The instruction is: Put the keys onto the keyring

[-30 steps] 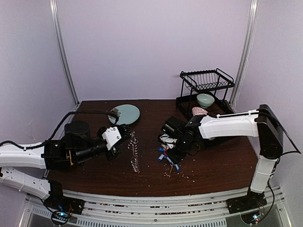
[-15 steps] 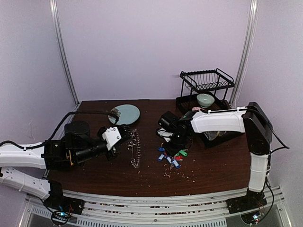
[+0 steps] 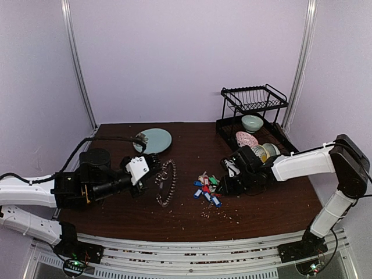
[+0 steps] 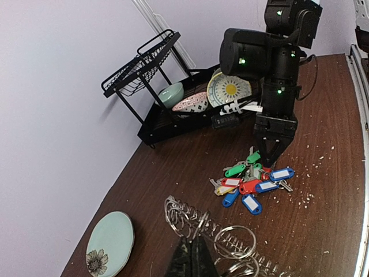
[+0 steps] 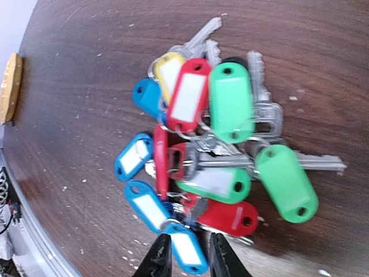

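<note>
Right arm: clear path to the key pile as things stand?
Likely yes: the right claw hangs right at the keys, jaws apart astride a blue tag, nothing between.

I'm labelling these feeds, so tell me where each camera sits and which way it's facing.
Top external: above and behind the bases, looking down on the table; the left arm and right arm show.
Left wrist: low over the table, facing the keys and the right arm; the left claw, shut on the keyring, shows at the bottom.
Right wrist: close above the keys, looking down; only the right claw tips show.
All three share the keys.
</note>
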